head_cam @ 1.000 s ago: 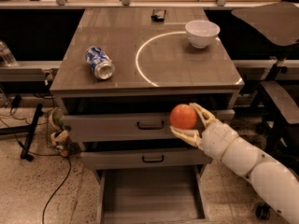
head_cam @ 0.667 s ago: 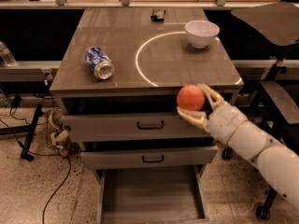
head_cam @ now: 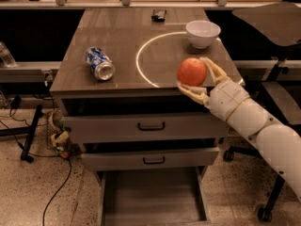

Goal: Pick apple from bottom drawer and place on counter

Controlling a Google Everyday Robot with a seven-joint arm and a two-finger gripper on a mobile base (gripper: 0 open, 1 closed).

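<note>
My gripper (head_cam: pixel 196 77) is shut on the red-orange apple (head_cam: pixel 191 72) and holds it over the front right edge of the counter (head_cam: pixel 122 41), near the white arc. The white arm reaches in from the lower right. The bottom drawer (head_cam: pixel 153 197) stands pulled open below, its grey floor bare.
A blue-white soda can (head_cam: pixel 99 63) lies on its side at the counter's left. A white bowl (head_cam: pixel 202 33) stands at the back right, a small dark object (head_cam: pixel 159 16) at the back. Two upper drawers with dark handles are shut. Cables lie on the floor at left.
My gripper has carried the apple up from in front of the top drawer to above the counter's front right edge.
</note>
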